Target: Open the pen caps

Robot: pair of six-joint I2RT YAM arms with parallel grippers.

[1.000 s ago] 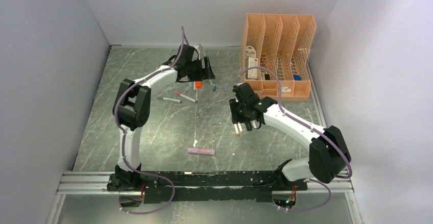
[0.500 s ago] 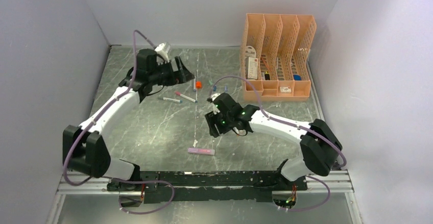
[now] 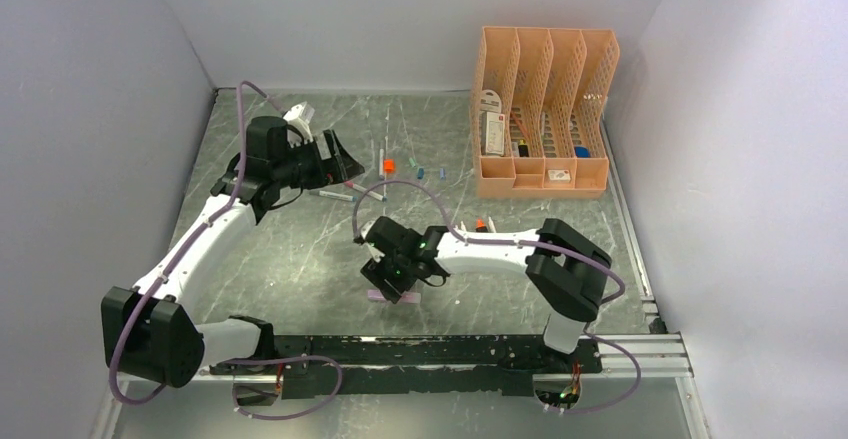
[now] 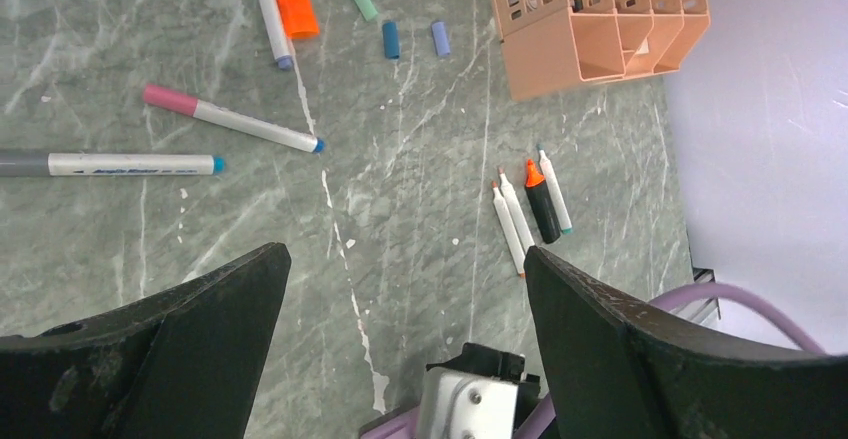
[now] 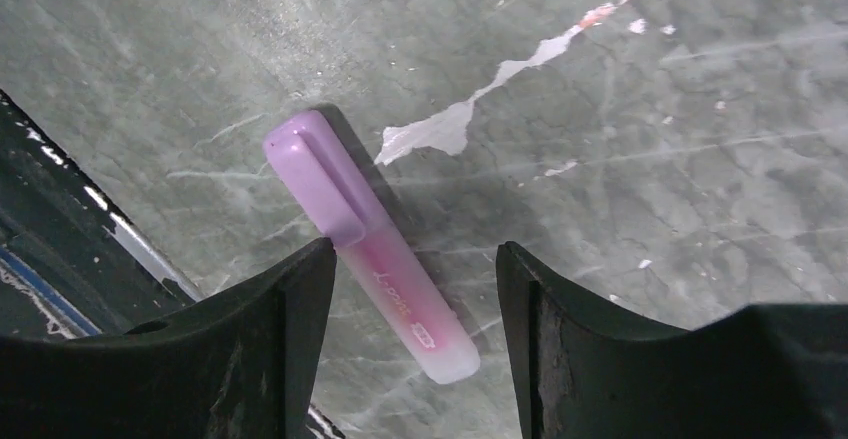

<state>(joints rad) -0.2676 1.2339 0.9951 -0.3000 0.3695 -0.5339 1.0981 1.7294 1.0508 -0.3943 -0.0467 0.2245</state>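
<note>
A pink pen (image 5: 400,289) with its lilac cap (image 5: 320,169) still on lies flat near the table's front. My right gripper (image 5: 412,249) hovers open over it, one finger on each side of the barrel (image 3: 398,298). My left gripper (image 4: 403,254) hangs wide open and empty at the back left (image 3: 335,154). Below it lie a pink-ended pen (image 4: 230,119) and a grey pen (image 4: 110,164). Loose caps sit beyond them: orange (image 4: 297,14), green (image 4: 363,1), blue (image 4: 390,39), lilac (image 4: 440,37). Several uncapped pens (image 4: 525,209) lie together in front of the organiser.
A peach mesh organiser (image 3: 545,109) stands at the back right, holding small items. Another white pen (image 4: 270,9) lies beside the orange cap. The black rail (image 3: 400,349) runs along the near edge, close to the pink pen.
My right gripper has swung left and nearer, from mid-table to above the pink pen, its jaws now closing. My left gripper has drawn back left from the caps and opened fully.
</note>
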